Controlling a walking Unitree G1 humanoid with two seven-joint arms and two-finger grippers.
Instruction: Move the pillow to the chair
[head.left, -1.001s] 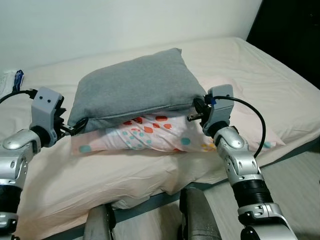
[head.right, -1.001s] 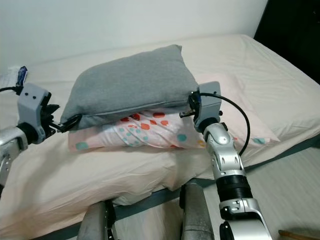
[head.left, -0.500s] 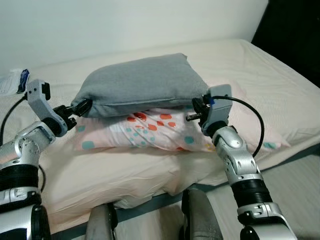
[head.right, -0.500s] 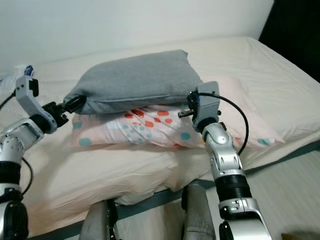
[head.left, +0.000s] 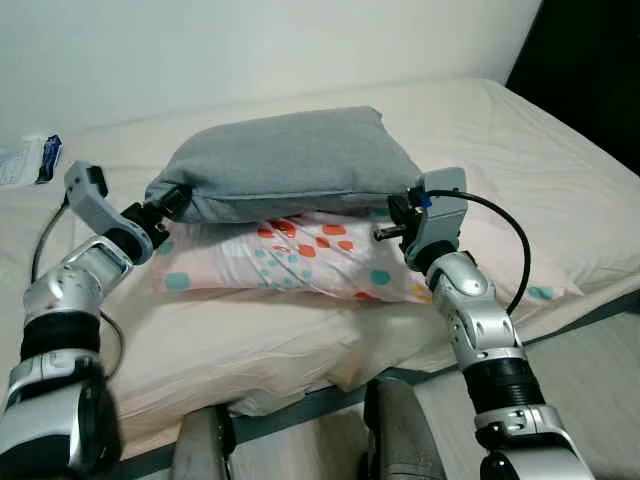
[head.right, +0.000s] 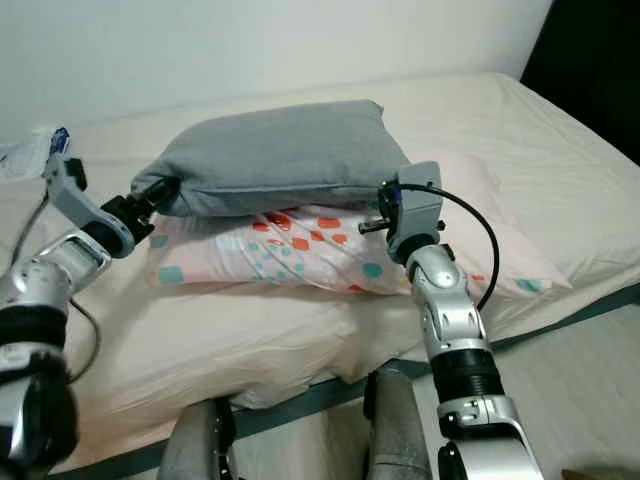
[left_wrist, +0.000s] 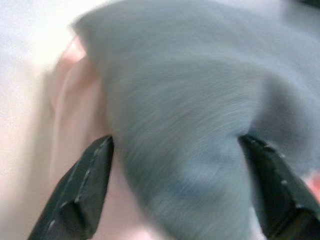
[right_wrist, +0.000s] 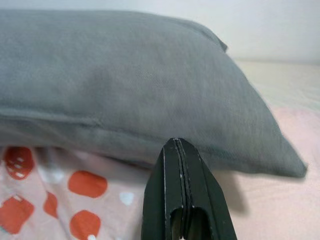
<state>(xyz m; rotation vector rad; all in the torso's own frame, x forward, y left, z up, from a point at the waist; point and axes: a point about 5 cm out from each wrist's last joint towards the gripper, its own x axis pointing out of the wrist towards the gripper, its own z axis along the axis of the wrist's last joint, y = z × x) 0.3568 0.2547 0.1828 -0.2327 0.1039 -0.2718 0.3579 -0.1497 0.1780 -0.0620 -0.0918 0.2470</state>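
We are at the grasping step, with the pillow (head.left: 285, 165) not yet carried off the bed (head.left: 520, 170). Our left gripper (left_wrist: 175, 190) has its 2 fingers apart, straddling the pillow's left corner, the grey cloth bulging between them. Our right gripper (right_wrist: 184, 200) has its fingers pressed together with nothing between them, its tip just beside the pillow's right corner, under the edge.

Next, we judge, the left gripper should close on that corner, and the right should open and take the other one, so we can lift both ends evenly before turning toward the chair.

The pillow is plain grey, plump and soft, with a seam along its near edge. It lies on top of a dotted pillow (head.left: 310, 260), pale pink with red and teal spots, on the cream bed.
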